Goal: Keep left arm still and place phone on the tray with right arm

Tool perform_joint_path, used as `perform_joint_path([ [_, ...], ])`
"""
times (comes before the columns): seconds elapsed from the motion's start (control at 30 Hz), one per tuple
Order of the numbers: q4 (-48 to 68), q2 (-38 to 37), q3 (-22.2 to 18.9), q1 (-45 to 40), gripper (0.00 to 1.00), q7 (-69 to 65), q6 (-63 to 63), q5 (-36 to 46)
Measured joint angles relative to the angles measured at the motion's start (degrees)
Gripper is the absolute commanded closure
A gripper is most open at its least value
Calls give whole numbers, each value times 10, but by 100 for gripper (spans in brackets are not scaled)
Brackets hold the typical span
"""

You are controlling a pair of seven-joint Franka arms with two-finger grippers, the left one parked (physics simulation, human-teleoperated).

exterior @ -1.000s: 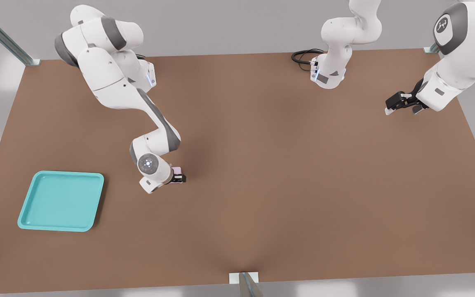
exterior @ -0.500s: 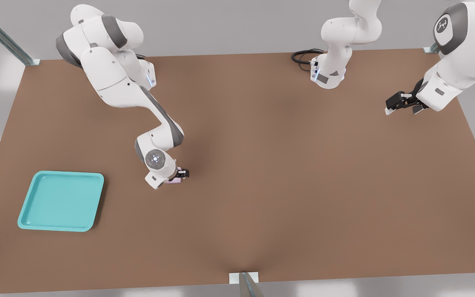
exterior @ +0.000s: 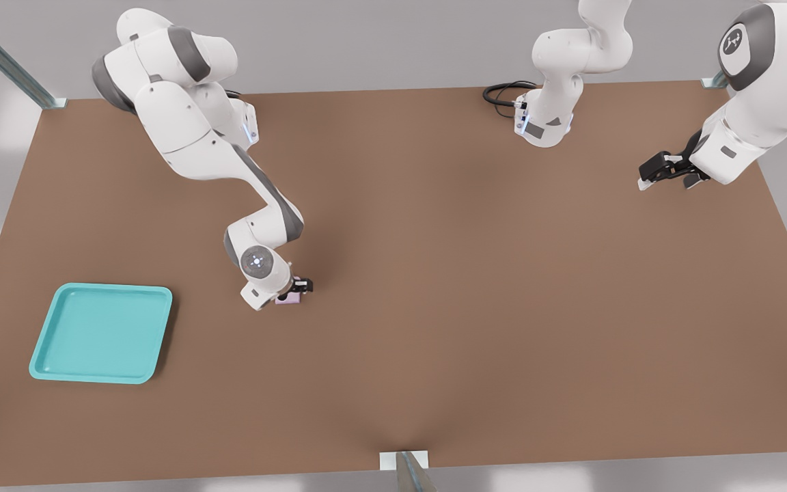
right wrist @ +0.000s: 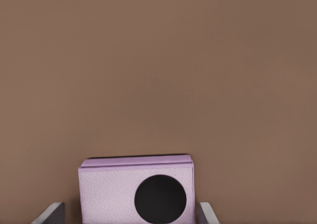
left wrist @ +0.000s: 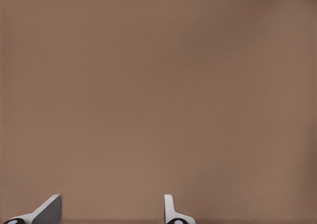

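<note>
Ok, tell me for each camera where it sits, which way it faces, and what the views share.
Front view: high above the table, looking down on the tray, phone and both arms; the pincer is at the phone.
Right wrist view: on the working wrist, facing the table; fingertips flank the phone with gaps, so the pincer is open.
Left wrist view: on the parked wrist, showing bare table and its own fingertips.
Shared: front and right wrist views both show the phone.

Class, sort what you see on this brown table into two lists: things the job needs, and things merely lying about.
Needed for the job:
- small pale pink folded phone, on the table
- turquoise square plastic tray, apart from the phone
- black two-finger gripper, open, fingers either side of the phone

Lying about:
- coiled black cable at the far edge
</note>
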Motion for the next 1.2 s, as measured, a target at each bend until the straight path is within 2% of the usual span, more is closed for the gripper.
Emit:
perform_joint_path([
  [0.13,-1,0,0,-1,1,1,4,0],
  [0.27,-2,0,0,-2,13,2,6,-7],
  [0.33,-3,1,0,-2,13,3,7,-9],
  [0.43,-3,2,0,-1,19,3,8,-10],
  [0.73,0,-49,0,-15,22,1,0,-9],
  [0.93,3,-103,0,-105,22,-17,-18,-10],
  [1.03,4,-108,0,-159,22,-38,-22,-21],
  [1.2,23,-92,-1,-295,22,-107,-20,-27],
])
